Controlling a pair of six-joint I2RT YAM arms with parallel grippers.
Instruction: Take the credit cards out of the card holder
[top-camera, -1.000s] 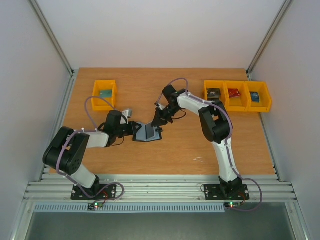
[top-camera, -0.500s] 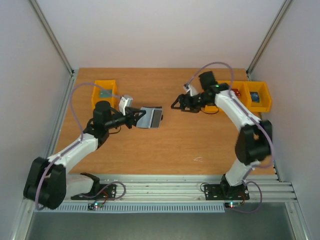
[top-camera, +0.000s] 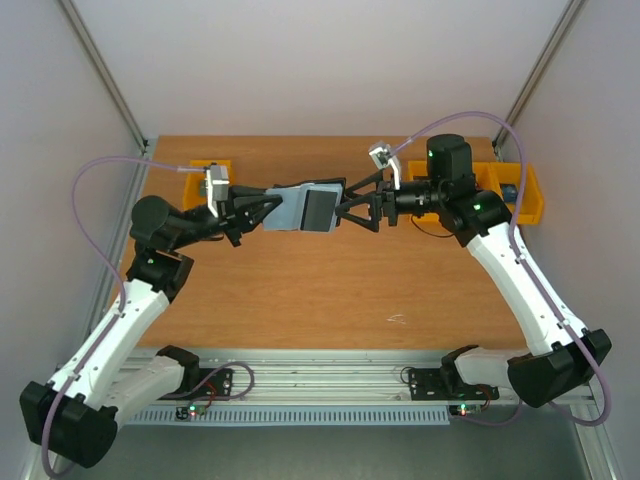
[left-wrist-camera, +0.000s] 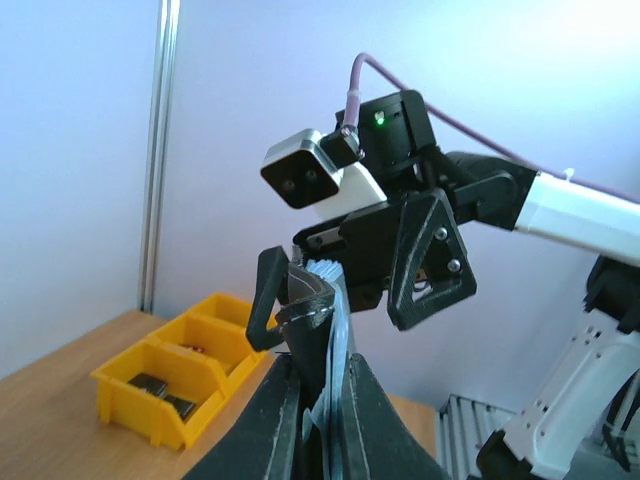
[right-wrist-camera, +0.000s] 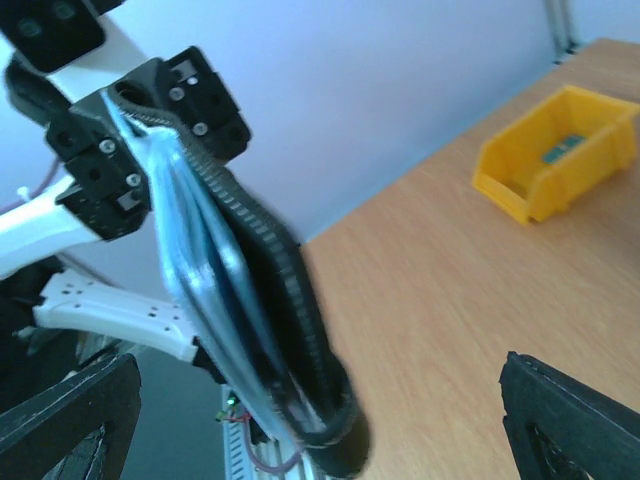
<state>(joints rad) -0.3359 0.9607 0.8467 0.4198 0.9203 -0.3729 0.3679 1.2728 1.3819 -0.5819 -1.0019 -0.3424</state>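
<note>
The card holder (top-camera: 298, 208), black outside with blue-grey pockets, hangs in the air over the back of the table. My left gripper (top-camera: 262, 208) is shut on its left end. In the left wrist view the card holder (left-wrist-camera: 335, 320) stands edge-on, pinched in my left gripper (left-wrist-camera: 322, 368). My right gripper (top-camera: 346, 207) faces it from the right, open, with the holder's free end between its spread fingers. In the right wrist view the card holder (right-wrist-camera: 250, 330) fills the middle, and my right gripper (right-wrist-camera: 320, 425) touches neither side. The credit cards are hidden in the pockets.
A row of yellow bins (top-camera: 528, 195) sits at the back right, partly behind my right arm. Seen from the left wrist, the yellow bins (left-wrist-camera: 165, 375) hold small dark and red items. One more yellow bin (top-camera: 198, 172) stands at the back left, and this bin (right-wrist-camera: 555, 150) also shows from the right wrist.
My left arm has lifted the card holder off the table and carried it back and up. My right gripper has opened wide and swung in to the holder's right end.
</note>
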